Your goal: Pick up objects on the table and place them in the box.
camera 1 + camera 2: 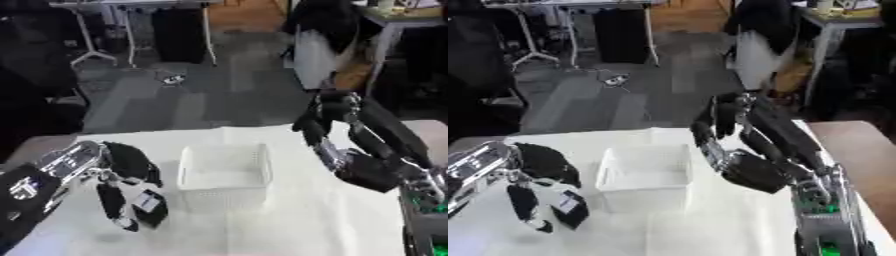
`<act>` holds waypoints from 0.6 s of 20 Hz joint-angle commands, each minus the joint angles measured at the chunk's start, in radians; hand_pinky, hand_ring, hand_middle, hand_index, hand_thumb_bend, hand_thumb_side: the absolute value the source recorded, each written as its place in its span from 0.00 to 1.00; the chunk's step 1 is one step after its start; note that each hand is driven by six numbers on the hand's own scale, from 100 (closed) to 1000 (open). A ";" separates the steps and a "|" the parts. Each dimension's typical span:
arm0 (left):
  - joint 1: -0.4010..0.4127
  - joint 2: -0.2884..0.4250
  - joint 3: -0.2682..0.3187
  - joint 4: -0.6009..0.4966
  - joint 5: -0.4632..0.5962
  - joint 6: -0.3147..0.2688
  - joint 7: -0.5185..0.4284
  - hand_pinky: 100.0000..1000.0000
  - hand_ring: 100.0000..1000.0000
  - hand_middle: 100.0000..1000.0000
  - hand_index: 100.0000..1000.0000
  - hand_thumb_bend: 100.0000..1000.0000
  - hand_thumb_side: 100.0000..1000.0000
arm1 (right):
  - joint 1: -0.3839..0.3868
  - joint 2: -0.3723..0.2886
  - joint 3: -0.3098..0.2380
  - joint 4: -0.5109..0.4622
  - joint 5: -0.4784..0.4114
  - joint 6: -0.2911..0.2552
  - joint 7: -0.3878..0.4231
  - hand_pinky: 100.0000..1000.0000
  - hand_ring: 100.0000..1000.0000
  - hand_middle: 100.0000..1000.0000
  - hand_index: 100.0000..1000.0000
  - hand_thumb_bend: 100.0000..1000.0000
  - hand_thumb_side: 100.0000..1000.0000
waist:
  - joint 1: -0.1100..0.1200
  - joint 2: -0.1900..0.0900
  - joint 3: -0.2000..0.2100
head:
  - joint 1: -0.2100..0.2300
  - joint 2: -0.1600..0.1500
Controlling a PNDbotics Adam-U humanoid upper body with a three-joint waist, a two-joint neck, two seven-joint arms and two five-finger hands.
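A white plastic basket (224,175) sits in the middle of the white table (289,225). My left hand (129,170) hangs just left of it, a little above the table, its fingers open just above a small black object with a white label (149,202). My right hand (728,130) is raised to the right of the basket, above the table, fingers curled and pointing left, holding nothing.
The table's far edge (192,131) runs just behind the basket, with grey floor beyond. A bare brown surface (859,150) lies at the right. Dark furniture, table legs and a small object on the floor (172,79) stand far back.
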 commanded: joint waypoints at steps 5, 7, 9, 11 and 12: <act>-0.015 0.033 0.010 -0.025 -0.042 -0.354 -0.359 0.87 0.85 0.91 1.00 0.27 0.68 | -0.012 -0.005 0.003 -0.013 -0.003 -0.001 0.003 0.33 0.35 0.44 0.59 0.00 1.00 | 0.001 -0.011 0.000 | 0.016 0.008; -0.016 0.033 0.007 -0.034 -0.051 -0.354 -0.359 0.87 0.85 0.91 1.00 0.29 0.68 | -0.012 -0.005 0.003 -0.014 -0.003 0.000 0.003 0.33 0.35 0.44 0.59 0.00 1.00 | 0.001 -0.011 0.000 | 0.018 0.010; -0.018 0.031 0.003 -0.039 -0.059 -0.354 -0.359 0.87 0.85 0.92 1.00 0.31 0.68 | -0.012 -0.005 0.003 -0.014 -0.003 0.000 0.003 0.33 0.35 0.44 0.59 0.00 1.00 | 0.001 -0.011 0.000 | 0.020 0.013; -0.019 0.029 -0.001 -0.038 -0.066 -0.354 -0.359 0.88 0.85 0.92 1.00 0.33 0.70 | -0.012 -0.004 0.003 -0.014 -0.002 0.000 0.003 0.33 0.35 0.44 0.59 0.00 1.00 | 0.001 -0.011 -0.001 | 0.022 0.017; -0.018 0.028 -0.002 -0.037 -0.069 -0.354 -0.359 0.87 0.85 0.92 1.00 0.34 0.71 | -0.012 -0.003 0.003 -0.015 -0.002 0.000 0.003 0.33 0.35 0.44 0.59 0.00 1.00 | 0.001 -0.011 -0.002 | 0.023 0.018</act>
